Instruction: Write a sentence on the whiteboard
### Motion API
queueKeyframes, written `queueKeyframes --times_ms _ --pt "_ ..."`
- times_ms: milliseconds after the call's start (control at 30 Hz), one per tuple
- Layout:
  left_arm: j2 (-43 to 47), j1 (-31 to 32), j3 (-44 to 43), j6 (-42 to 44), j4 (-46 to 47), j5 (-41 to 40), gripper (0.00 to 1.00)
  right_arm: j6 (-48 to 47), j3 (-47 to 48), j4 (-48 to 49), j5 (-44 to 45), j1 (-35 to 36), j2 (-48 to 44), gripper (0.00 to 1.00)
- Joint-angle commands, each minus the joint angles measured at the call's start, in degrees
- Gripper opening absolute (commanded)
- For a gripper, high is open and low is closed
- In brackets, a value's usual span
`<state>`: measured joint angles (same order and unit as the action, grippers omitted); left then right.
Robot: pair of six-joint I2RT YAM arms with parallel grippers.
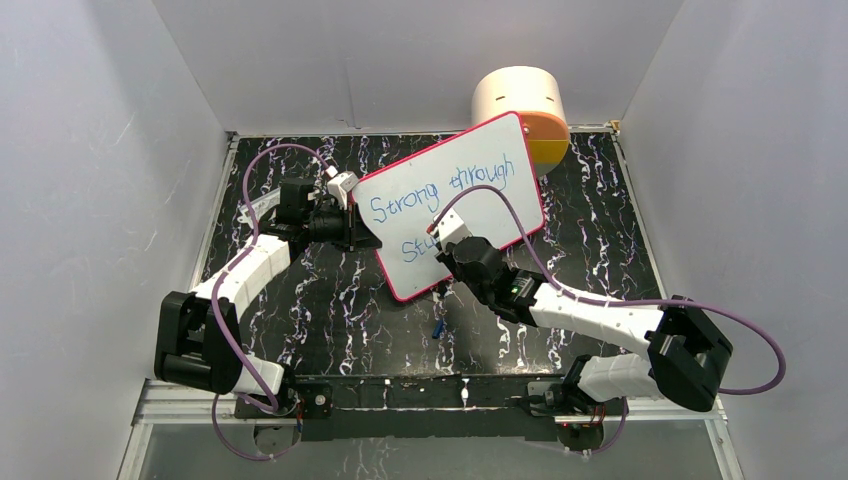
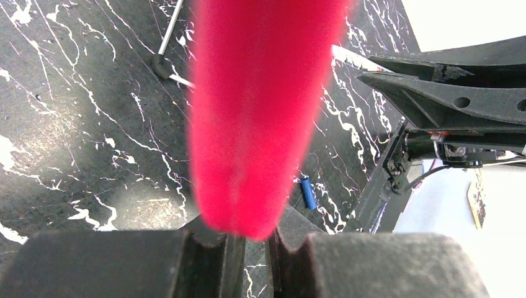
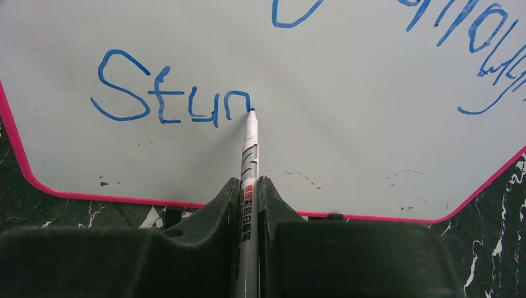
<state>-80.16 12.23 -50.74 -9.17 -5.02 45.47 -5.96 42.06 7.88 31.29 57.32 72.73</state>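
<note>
**Second line unfinished, board held at one edge only**

Your right gripper (image 3: 249, 186) was clamped tight on the marker (image 3: 250, 146). Its tip touched the whiteboard (image 3: 347, 155) at the end of the unfinished second line of the sentence (image 3: 167, 99). Your left gripper (image 2: 248, 239) was pinched narrow on the whiteboard's left edge, and the board sat askew over the middle of the table (image 1: 330, 310).

Pen pressure could have pivoted the board around that single clamp and bent or smeared the letters. The marker could also have slid back through the fingers and lifted off. The line ran well above the lower edge, so descending strokes had enough room. The loose blue cap (image 1: 438, 327) lay just below that edge.
</note>
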Motion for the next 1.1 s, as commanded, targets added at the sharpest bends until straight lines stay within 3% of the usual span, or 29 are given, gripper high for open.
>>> queueKeyframes --times_ms 0,633,1067 --pt "-1.0 0.0 -0.8 1.7 -3.0 -3.9 0.00 -0.2 1.9 3.7 -0.2 -0.3 -0.1 0.00" --pt "-1.0 0.0 -0.8 1.6 -3.0 -4.0 0.00 1.4 0.5 1.1 -4.1 -0.3 -3.1 0.00" --pt "-1.0 0.0 -0.8 1.6 -3.0 -4.0 0.00 1.2 0.7 1.5 -3.2 -0.4 0.9 0.00"
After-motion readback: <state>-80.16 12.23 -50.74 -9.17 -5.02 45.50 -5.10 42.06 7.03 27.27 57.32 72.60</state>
